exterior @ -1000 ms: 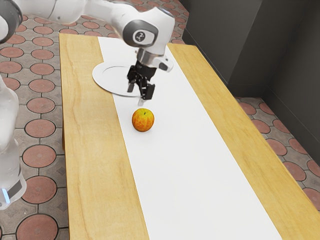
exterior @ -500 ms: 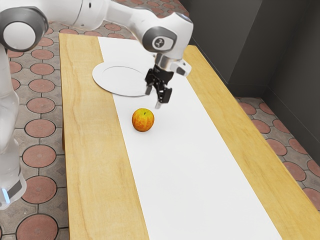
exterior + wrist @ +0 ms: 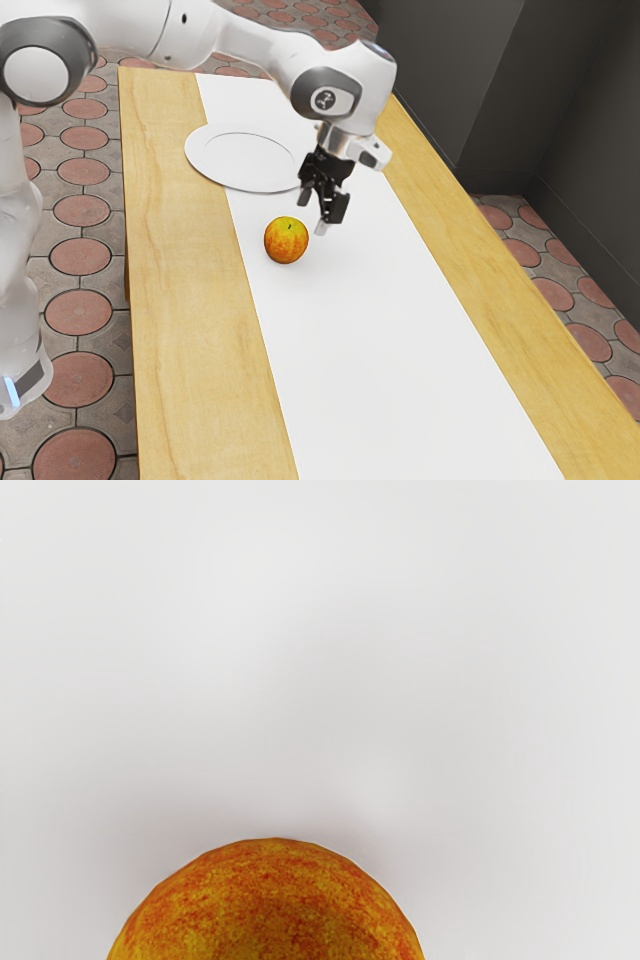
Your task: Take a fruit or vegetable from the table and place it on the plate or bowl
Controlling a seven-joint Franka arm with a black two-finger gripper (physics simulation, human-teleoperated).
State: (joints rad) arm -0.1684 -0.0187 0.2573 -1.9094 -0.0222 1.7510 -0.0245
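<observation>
One apple [image 3: 286,240] sits left of centre in the exterior view on the runner [image 3: 400,350], below the plate [image 3: 235,158]. My gripper [image 3: 319,214] hovers just upper right of it, fingers apart, holding nothing

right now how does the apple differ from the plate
The apple is round and stands up from the surface; the plate is flat and low. The apple is mottled orange, red and yellow; the plate is plain white. The plate covers far more of the table than the apple does. The apple sits wholly on the white strip; the plate's edge overlaps the wood. Both rest on the table, apart from each other, and the gripper holds neither.
</observation>
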